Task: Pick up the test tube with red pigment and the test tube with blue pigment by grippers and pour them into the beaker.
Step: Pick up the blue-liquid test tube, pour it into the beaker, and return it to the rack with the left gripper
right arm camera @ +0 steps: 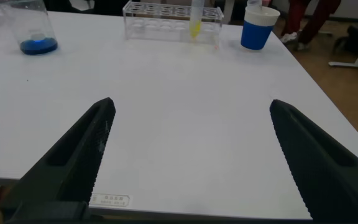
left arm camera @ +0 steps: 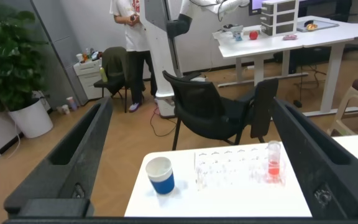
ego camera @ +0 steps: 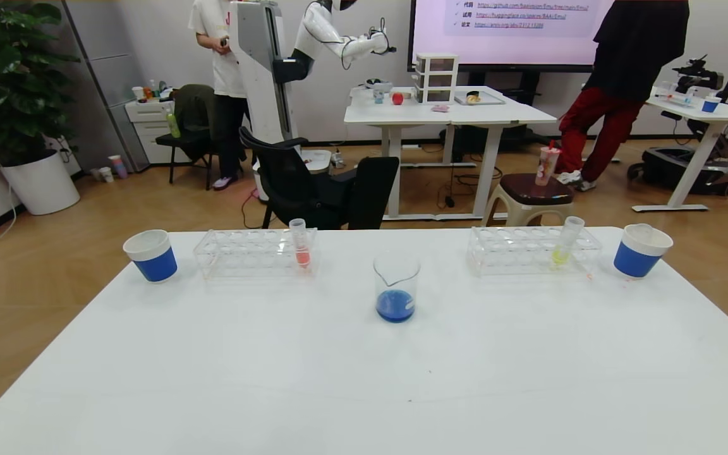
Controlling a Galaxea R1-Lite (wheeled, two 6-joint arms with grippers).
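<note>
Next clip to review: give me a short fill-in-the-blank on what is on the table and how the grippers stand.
1. The beaker at the middle of the table holds ____ liquid.
2. The tube in the rack on the robot's right holds ____ liquid.
3. The coral-red tube stands in the rack on the robot's ____ side.
4. The left gripper and right gripper both have their jaws ____.

Missing words: blue; yellow; left; open

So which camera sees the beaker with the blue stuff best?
The head view: the beaker stands whole, mid-table, between the two racks. The right wrist view catches it in a far corner, top cut off. The left wrist view misses it.
</note>
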